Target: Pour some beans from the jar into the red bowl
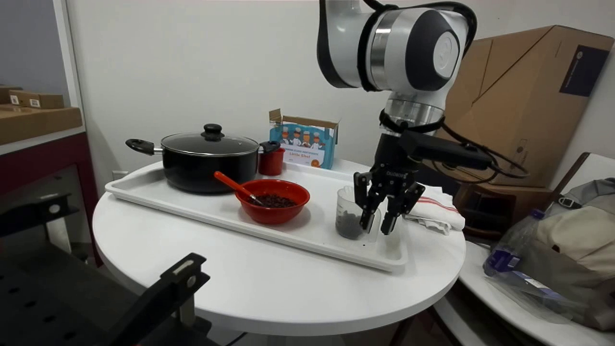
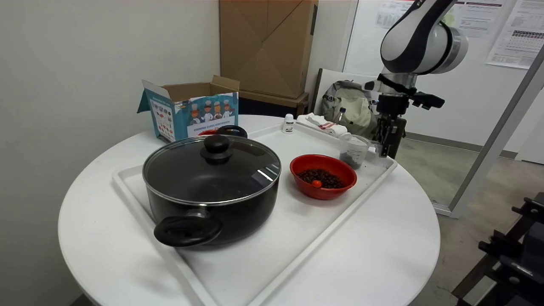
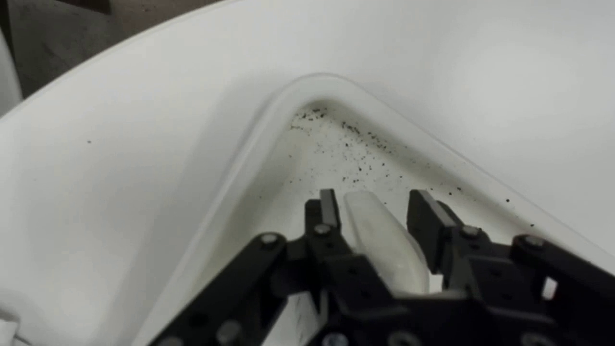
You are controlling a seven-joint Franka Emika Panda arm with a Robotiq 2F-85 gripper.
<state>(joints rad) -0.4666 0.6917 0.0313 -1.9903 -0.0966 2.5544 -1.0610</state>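
My gripper (image 3: 378,204) points down with its fingers (image 3: 329,206) spread well apart, clamped on nothing. Between them stands the translucent handle (image 3: 377,235) of the small clear cylindrical jar (image 1: 345,207); in the wrist view a gap shows between it and at least one finger. The jar stands upright just beside my fingertips, a low heap of small, nearly black beans (image 1: 349,227) in its bottom.

I judge the jar to be thin plastic: light, fairly stiff yet springy if pinched, and slick. The handle is the place to take hold, squarely and firmly, since the beans' weight hangs off to one side of it and could twist the jar in my grip when tipped. Squeezing the wall instead might bow it.

Under and around my fingertips, dark specks (image 3: 360,168) dot the corner of the long white tray (image 3: 321,87), whose raised rim runs close on two sides of me. Beyond the jar, on its far side from me, sits the shallow, round, bright red bowl (image 1: 273,216) with reddish-dark beans (image 1: 283,201) inside. A red-handled spoon (image 1: 233,185) leans out over its far rim, so the side nearer me looks best for pouring. Farther out stands the large black lidded pot (image 1: 206,170); nearer me, by the tray's edge, lies a folded white cloth with red stripes (image 1: 435,211).
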